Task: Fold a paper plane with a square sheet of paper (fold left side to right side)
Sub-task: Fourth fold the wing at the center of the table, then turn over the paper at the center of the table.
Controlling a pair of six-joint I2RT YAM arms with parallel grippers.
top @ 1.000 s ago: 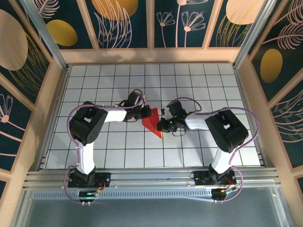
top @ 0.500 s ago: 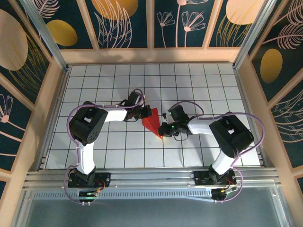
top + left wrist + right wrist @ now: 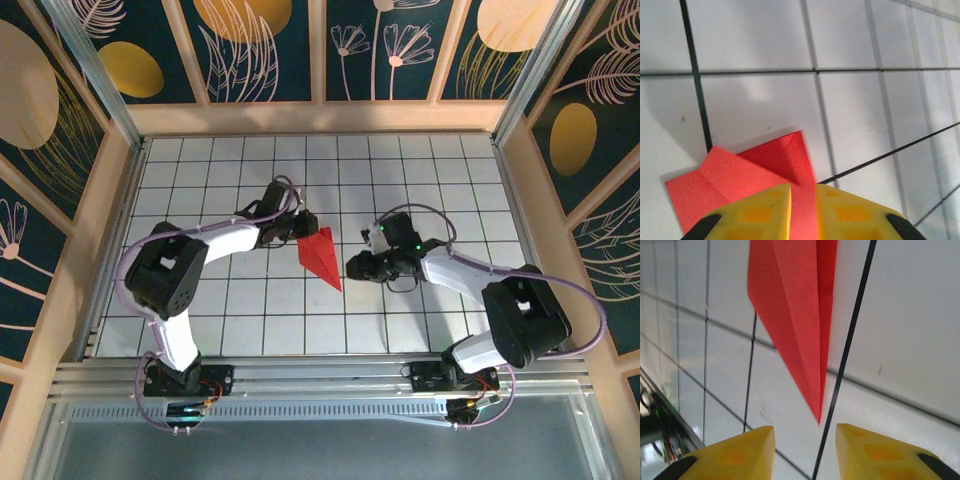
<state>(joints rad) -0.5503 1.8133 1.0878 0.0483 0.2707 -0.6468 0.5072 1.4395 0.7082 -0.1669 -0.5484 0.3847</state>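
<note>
Slim, pointed, bright red paper plane lies flat mid-tabletop on the white gridded tabletop, nose toward the near edge. Left gripper sits over its wide tail, jaws a narrow slit apart. Right gripper is just off the nose, jaws wider, holding nothing.

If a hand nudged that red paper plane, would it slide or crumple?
Likely slide: the paper plane is a thin folded sheet lying flat on the smooth table, so probably very light. Its layered lengthwise folds should stiffen it somewhat, but the fine pointed nose could bend easily.
</note>
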